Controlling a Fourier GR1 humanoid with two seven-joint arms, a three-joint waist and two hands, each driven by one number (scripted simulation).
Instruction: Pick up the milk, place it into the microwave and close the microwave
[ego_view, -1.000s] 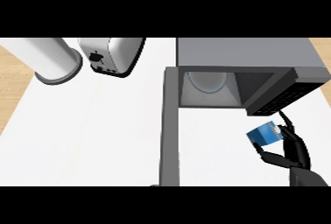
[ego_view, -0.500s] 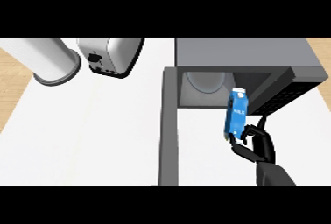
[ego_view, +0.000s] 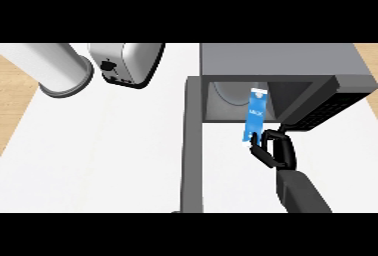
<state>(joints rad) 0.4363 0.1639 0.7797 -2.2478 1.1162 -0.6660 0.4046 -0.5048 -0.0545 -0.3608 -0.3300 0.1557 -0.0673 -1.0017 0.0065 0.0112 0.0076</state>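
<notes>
Curling round the lower end of the milk (ego_view: 255, 116), your right hand (ego_view: 275, 152) holds the blue carton upright at the mouth of the microwave (ego_view: 284, 80), its top just inside the cavity. You have the open microwave door (ego_view: 192, 145) standing left of the microwave, and further left a toaster (ego_view: 125, 62) and a white cylinder (ego_view: 55, 67).

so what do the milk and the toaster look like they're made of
The milk, held by the right hand at the microwave opening, looks like a printed paperboard carton: flat blue faces, white lettering, matte. The toaster looks like polished metal, judging by its bright, glossy silver shell, with a black lever, possibly plastic.
</notes>
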